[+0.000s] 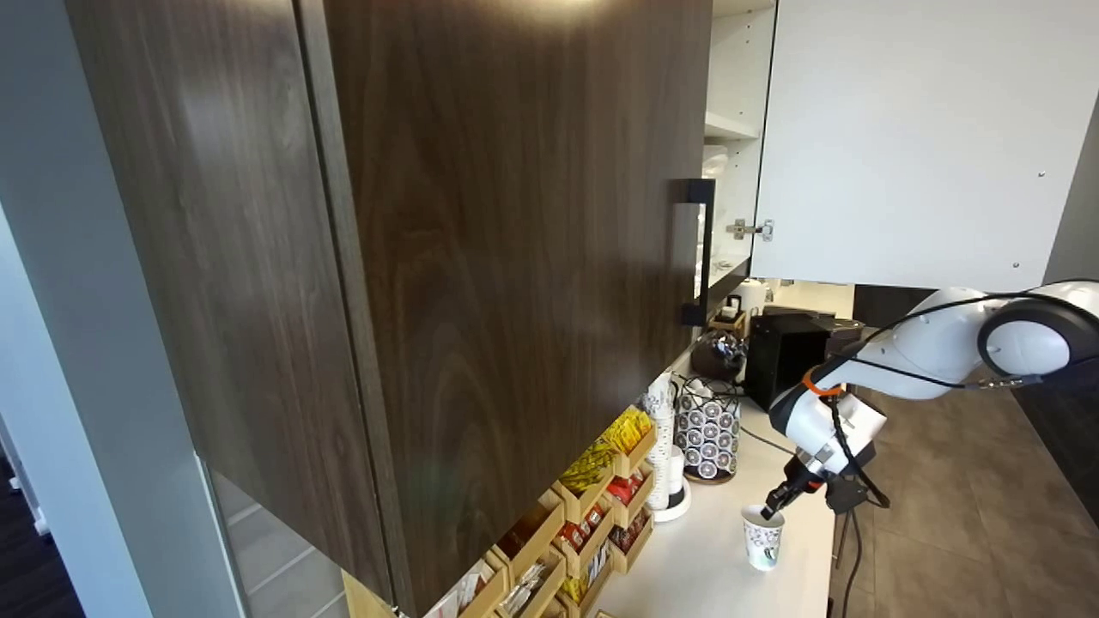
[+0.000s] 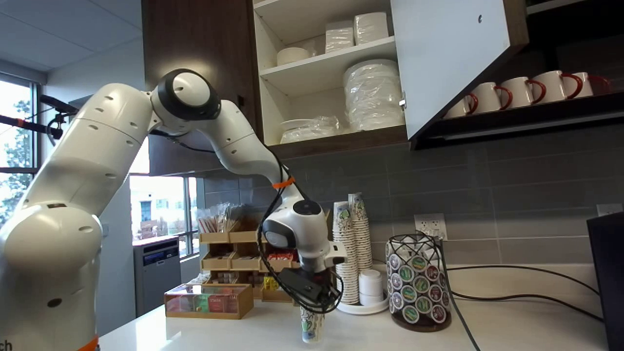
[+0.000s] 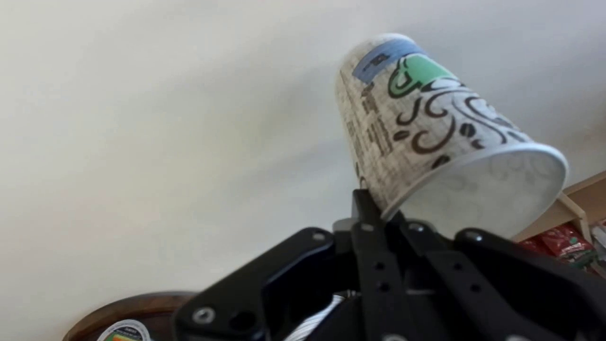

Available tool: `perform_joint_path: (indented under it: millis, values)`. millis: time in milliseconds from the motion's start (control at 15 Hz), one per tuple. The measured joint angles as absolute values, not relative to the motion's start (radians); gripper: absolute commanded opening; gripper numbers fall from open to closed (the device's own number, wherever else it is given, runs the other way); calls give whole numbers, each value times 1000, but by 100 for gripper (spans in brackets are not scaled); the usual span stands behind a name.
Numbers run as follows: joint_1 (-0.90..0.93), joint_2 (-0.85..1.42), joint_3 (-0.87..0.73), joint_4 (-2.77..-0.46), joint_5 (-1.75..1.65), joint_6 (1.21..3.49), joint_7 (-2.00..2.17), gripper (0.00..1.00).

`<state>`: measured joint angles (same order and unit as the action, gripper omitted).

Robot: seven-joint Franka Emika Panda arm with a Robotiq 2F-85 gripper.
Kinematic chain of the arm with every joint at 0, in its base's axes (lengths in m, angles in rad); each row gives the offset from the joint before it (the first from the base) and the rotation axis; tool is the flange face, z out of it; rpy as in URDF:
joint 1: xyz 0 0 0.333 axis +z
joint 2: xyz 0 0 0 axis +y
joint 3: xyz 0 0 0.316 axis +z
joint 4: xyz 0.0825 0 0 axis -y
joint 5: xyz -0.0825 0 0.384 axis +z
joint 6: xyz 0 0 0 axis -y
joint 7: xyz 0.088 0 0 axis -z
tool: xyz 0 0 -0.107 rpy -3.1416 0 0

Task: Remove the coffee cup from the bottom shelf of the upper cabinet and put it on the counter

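The coffee cup here is a paper cup with a brown swirl and green print; it shows in the wrist view (image 3: 402, 109) and in both exterior views (image 1: 762, 547) (image 2: 312, 329). My gripper (image 3: 382, 212) is shut on the cup's wall at the rim, one finger outside and one inside. It also shows in an exterior view (image 1: 768, 511). The cup is close over the white counter (image 1: 687, 571); I cannot tell whether its base touches. The upper cabinet (image 2: 341, 142) stands open. Its bottom shelf (image 2: 344, 130) holds wrapped white plates.
Behind the cup stand tall paper-cup stacks (image 2: 344, 258) and a coffee-pod carousel (image 2: 418, 287). Wooden snack bins (image 2: 229, 263) and a tea box (image 2: 209, 304) stand alongside. A cabinet door (image 1: 910, 146) hangs open above the arm. Mugs (image 2: 517, 92) line a shelf.
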<state>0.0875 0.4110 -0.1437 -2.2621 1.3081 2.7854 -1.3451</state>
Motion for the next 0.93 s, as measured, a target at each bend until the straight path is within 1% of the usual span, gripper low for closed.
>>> perform_joint_path:
  millis: [67,133,200,267,467,667,800,867,933]
  values:
    - [87,427,-142,-2251,1323,2795,-1359,4]
    - [87,441,-140,-2241,1338,2804,-1373,30]
    - [87,453,-138,-2230,1352,2807,-1385,31]
    - [86,462,-137,-2220,1364,2807,-1396,36]
    - [83,472,-133,-2199,1393,2807,-1428,58]
    - [77,449,-137,-2196,1401,2807,-1449,82]
    - [77,414,-144,-2204,1396,2807,-1451,95]
    - [77,392,-147,-2214,1384,2807,-1444,100]
    - [78,367,-150,-2227,1362,2804,-1430,100]
